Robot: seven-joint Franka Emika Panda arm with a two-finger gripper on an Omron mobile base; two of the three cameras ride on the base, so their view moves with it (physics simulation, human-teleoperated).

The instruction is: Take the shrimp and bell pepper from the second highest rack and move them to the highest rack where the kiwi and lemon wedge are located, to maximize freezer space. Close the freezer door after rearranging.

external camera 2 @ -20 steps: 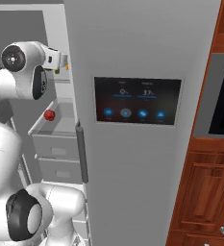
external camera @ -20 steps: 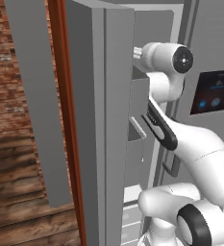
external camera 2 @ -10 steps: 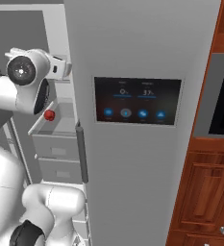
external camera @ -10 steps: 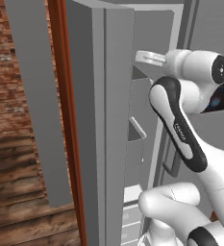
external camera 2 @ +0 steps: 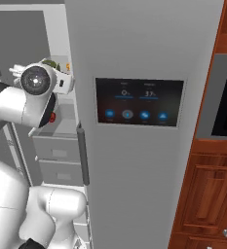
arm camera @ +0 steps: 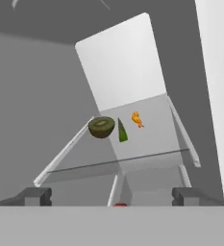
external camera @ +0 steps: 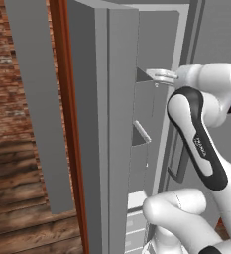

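The thin pale translucent highest rack carried a halved kiwi, green wedge and tiny orange shrimp. The hand, fingers apart, empty, had apparently pulled back since earlier.

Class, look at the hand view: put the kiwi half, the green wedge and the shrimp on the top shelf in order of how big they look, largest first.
1. The kiwi half looks largest.
2. The green wedge, thin but nearly as tall.
3. The shrimp looks smallest, though it lies slightly farther back on the shelf, which may shrink it a little.
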